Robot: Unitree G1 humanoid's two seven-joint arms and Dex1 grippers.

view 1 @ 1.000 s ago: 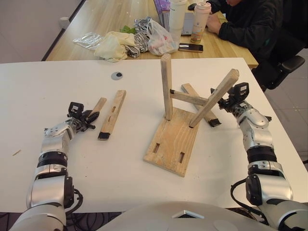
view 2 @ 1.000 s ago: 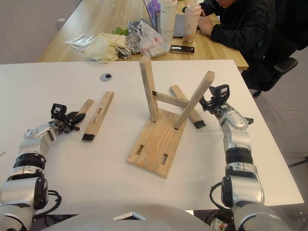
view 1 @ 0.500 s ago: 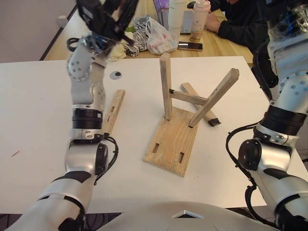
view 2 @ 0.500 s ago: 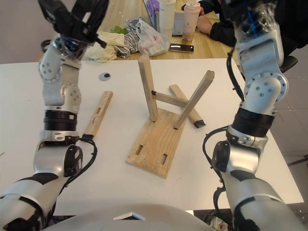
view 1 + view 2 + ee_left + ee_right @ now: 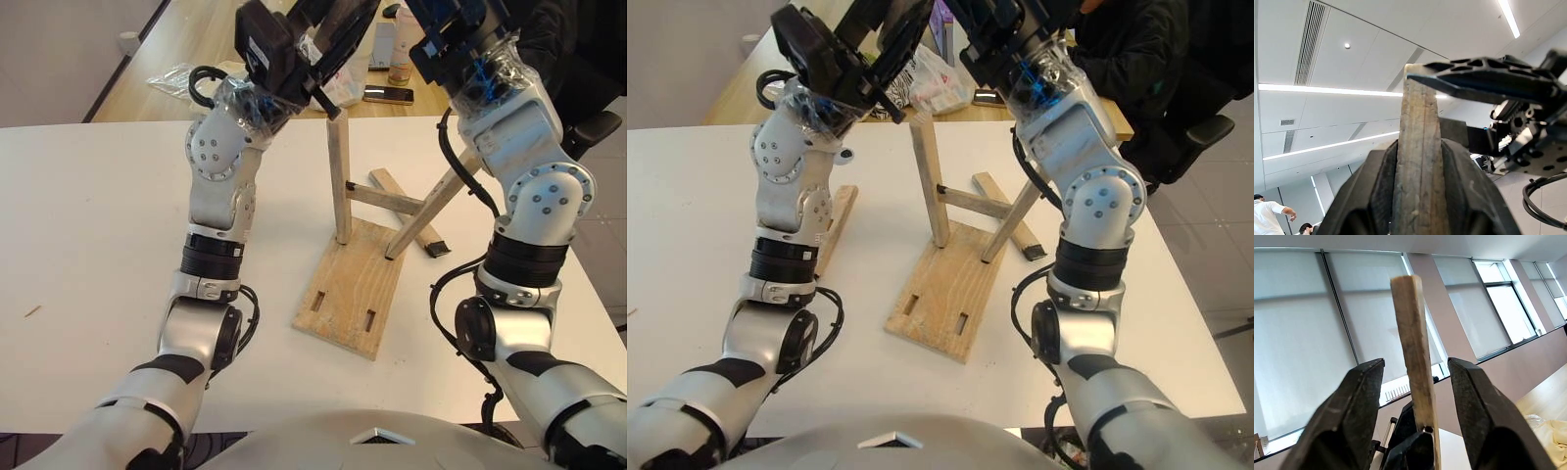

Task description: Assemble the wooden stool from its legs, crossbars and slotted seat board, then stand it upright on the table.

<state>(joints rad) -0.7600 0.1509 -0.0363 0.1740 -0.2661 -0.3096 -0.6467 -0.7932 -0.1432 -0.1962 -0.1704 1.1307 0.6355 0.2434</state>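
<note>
The slotted seat board (image 5: pixel 353 284) lies flat at the centre of the counter (image 5: pixel 98 215). An upright leg (image 5: pixel 339 176) and a tilted leg (image 5: pixel 431 211) stand in its far slots, joined by one crossbar (image 5: pixel 382 199). The two near slots are empty. A spare leg (image 5: pixel 431 240) lies on the counter at 2 o'clock of the board, and a slotted leg (image 5: pixel 836 215) lies at 9 o'clock, partly behind my left arm.

Change: a second ago both my grippers were low on the counter, the left at a short bar at 9 o'clock and the right beside the tilted leg. Both arms have since swung up to 12 o'clock, above the half-built stool. The short bar has left the counter and the tilted leg stays seated. I judge this to be a mid-air regrasp before the bar is fitted.

Grippers: the left gripper (image 5: pixel 1419 147) is clenched on the wooden bar (image 5: pixel 1418 107), with both pads pressed to its sides. The right gripper (image 5: pixel 1415 363) is partly open, closing, and straddles the free end of the same bar. Its fingers (image 5: pixel 1356 401) show a gap on either side, so it is grasping nothing.
</note>
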